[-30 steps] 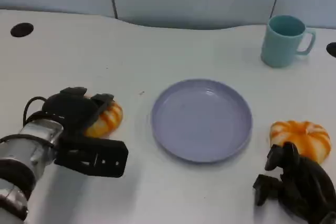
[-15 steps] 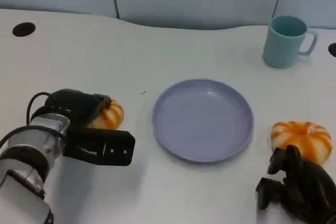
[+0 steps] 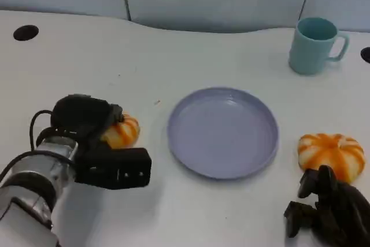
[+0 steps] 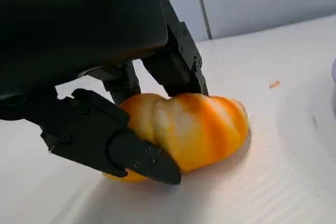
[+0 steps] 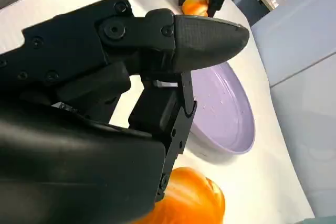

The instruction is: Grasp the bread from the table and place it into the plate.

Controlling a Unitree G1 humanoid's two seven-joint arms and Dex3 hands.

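Two orange buns sit on the white table (image 3: 173,212), one either side of the lilac plate (image 3: 222,132), which holds nothing. The left hand (image 3: 87,121) is closing on the left bun (image 3: 122,132). The right hand (image 3: 329,215) hovers with loosely spread fingers, holding nothing, just beside the right bun (image 3: 330,152). A teal mug (image 3: 314,45) stands apart

Two orange-and-cream ridged breads flank the round lavender plate (image 3: 222,132) — left bread (image 3: 119,132) lying on the table within the left hand's (image 3: 87,121) fingers, right bread (image 3: 330,153) lying beside the plate.
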